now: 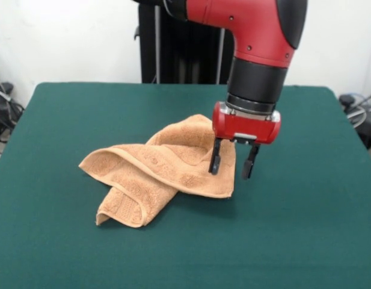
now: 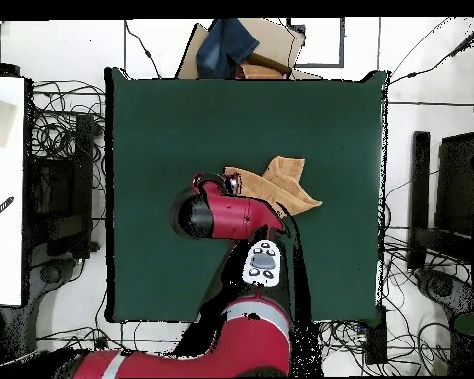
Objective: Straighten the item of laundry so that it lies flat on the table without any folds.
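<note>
1. One towel [image 1: 158,165] lies crumpled near the middle of the table [image 1: 305,241], folded over itself: in the front view an upper layer runs across a lower flap that pokes out at the near left, and a hemmed edge curves along the left side.
2. The gripper [image 1: 233,162] hangs at the towel's right-hand edge in the front view, its fingers spread apart with nothing between them. One fingertip stands in front of the cloth's edge, the other over bare green felt. The second is not touching the cloth; whether the first touches it cannot be told.
3. In the overhead view the arm [image 2: 226,212] covers much of the towel, so only the part beyond the wrist shows there; the front view is the better guide to the folds.
4. The step in hand looks like taking hold of that right-hand edge. To do it well, the robot should pinch only the top layer close to a corner, not a bunch of both layers, or the fold will travel with the grasp.
5. A low, steady pull away from the pile, over the bare felt, would likely draw the upper layer off the lower flap.
6. Terry on felt tends to drag, so a slight lift while pulling should stop the whole heap sliding along unopened.
7. The lower flap at the near left will probably need its own grasp afterwards.
</note>
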Tool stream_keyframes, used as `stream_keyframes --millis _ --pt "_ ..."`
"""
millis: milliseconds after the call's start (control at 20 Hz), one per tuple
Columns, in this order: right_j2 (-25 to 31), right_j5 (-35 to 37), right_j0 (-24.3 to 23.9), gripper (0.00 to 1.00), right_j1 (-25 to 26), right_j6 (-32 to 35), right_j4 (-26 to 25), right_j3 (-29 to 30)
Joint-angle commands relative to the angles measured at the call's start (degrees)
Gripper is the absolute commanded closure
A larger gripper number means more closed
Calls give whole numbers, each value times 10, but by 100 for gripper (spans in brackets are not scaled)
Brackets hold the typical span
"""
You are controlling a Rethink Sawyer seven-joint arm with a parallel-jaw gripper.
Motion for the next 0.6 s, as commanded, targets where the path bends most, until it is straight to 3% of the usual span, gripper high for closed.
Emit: stream_keyframes --millis 50,600 --pt "22 -43 -7 0 40 129 24 2" --pt "28 -78 -15 0 46 131 20 17"
